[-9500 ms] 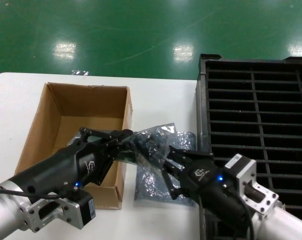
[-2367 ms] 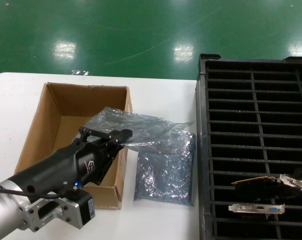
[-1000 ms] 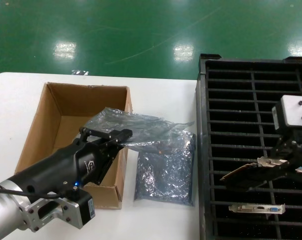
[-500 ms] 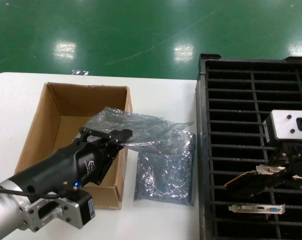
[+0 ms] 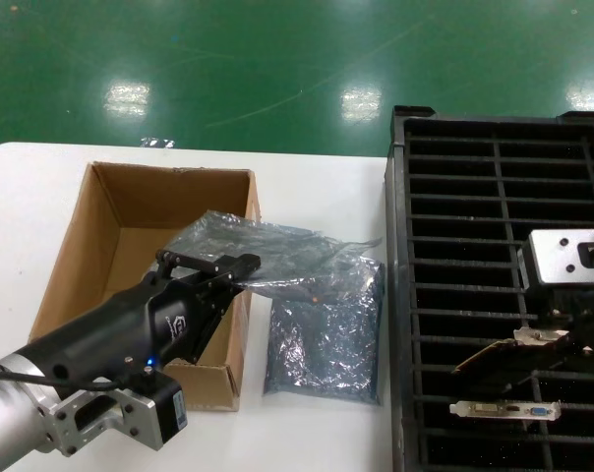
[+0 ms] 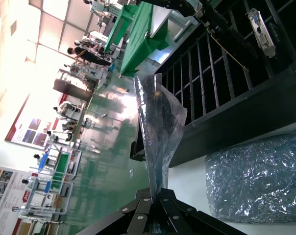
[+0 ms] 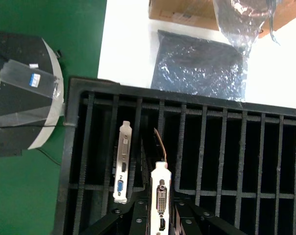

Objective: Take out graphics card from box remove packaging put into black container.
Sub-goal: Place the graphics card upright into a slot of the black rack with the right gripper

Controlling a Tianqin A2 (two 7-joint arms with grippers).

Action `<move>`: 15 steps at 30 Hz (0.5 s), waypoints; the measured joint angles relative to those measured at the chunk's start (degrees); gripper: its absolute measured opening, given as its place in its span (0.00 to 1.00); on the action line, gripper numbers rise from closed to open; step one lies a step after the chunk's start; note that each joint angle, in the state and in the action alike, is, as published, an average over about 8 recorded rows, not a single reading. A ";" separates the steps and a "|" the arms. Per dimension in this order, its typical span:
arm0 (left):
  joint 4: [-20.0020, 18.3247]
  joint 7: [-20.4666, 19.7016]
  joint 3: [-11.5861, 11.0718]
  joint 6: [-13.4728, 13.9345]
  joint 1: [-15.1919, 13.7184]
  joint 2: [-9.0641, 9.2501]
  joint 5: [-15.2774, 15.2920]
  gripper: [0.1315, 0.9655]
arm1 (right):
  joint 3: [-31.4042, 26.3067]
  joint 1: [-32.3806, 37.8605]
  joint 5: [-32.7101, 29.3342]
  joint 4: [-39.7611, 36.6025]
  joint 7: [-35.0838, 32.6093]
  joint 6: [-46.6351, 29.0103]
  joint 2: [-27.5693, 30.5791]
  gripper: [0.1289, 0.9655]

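Right hand (image 5: 558,339) has lowered since earlier, pinching the graphics card (image 5: 504,352) by its bracket, tilted over a near slot of the black container (image 5: 494,197) | left hand (image 5: 240,265) pinches the packaging (image 5: 277,256) above the box (image 5: 130,226) edge | second bag (image 5: 326,339) flat on counter (image 5: 317,433).

Factory or electronics assembly hall. A glossy green-painted floor (image 5: 277,69) reflecting ceiling lights surrounds the white worktable (image 5: 317,187); the left wrist view shows rows of green-draped workbenches (image 6: 133,34), standing workers (image 6: 82,51) and wall posters (image 6: 25,132).
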 joint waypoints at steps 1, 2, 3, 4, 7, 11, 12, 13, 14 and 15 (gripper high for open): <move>0.00 0.00 0.00 0.00 0.00 0.00 0.00 0.01 | 0.00 -0.09 -0.32 -0.21 -0.21 0.00 -0.12 0.07; 0.00 0.00 0.00 0.00 0.00 0.00 0.00 0.01 | 0.00 -0.20 -0.63 -0.40 -0.41 0.00 -0.24 0.07; 0.00 0.00 0.00 0.00 0.00 0.00 0.00 0.01 | 0.00 -0.32 -0.93 -0.58 -0.60 0.00 -0.38 0.07; 0.00 0.00 0.00 0.00 0.00 0.00 0.00 0.01 | 0.00 -0.44 -1.22 -0.73 -0.78 0.00 -0.51 0.07; 0.00 0.00 0.00 0.00 0.00 0.00 0.00 0.01 | 0.00 -0.89 -2.03 -1.19 -1.23 0.00 -0.96 0.07; 0.00 0.00 0.00 0.00 0.00 0.00 0.00 0.01 | 0.00 -1.62 -3.09 -1.87 -1.60 0.00 -1.76 0.07; 0.00 0.00 0.00 0.00 0.00 0.00 0.00 0.01 | 0.00 -1.81 -3.34 -2.04 -1.64 0.00 -1.97 0.07; 0.00 0.00 0.00 0.00 0.00 0.00 0.00 0.01 | 0.00 -1.99 -3.58 -2.19 -1.67 0.00 -2.18 0.07; 0.00 0.00 0.00 0.00 0.00 0.00 0.00 0.01 | 0.00 -2.18 -3.82 -2.34 -1.68 0.00 -2.39 0.07; 0.00 0.00 0.00 0.00 0.00 0.00 0.00 0.01 | 0.00 -2.37 -4.04 -2.47 -1.67 0.00 -2.59 0.07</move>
